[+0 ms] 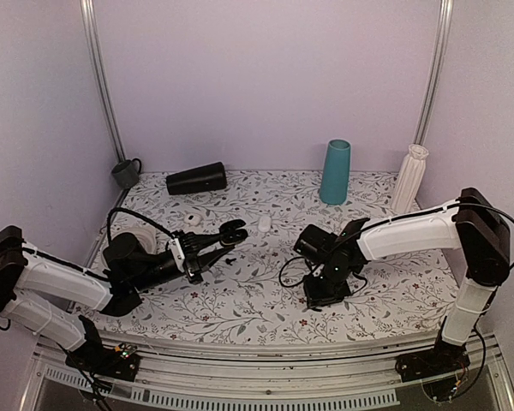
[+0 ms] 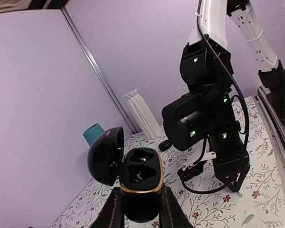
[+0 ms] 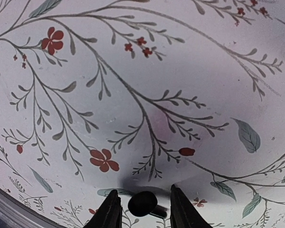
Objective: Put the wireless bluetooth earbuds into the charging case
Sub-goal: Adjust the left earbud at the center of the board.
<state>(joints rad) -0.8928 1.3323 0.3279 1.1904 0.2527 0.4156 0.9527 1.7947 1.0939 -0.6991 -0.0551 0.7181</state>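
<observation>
My left gripper (image 1: 212, 248) (image 2: 138, 202) is shut on the black charging case (image 2: 141, 183) and holds it above the table. Its hinged lid (image 2: 105, 154) stands open to the left, and both sockets look empty. In the top view the case (image 1: 232, 231) is at the tip of the left gripper. My right gripper (image 1: 324, 298) (image 3: 143, 211) points straight down at the table, its jaws open. One tiny black earbud (image 3: 143, 203) lies between the fingers with a gap on each side, its short stem pointing right. The second earbud is on the table, just below the left gripper's tip in the top view.
On the floral table (image 1: 265, 300), a teal cup (image 1: 335, 171) and a white ribbed vase (image 1: 409, 177) stand at the back right. A black cylinder (image 1: 196, 179) lies at the back left by a dark mug (image 1: 126, 174). Small white objects (image 1: 264, 224) lie mid-table. A small black rounded object (image 2: 165, 145) lies beyond the case.
</observation>
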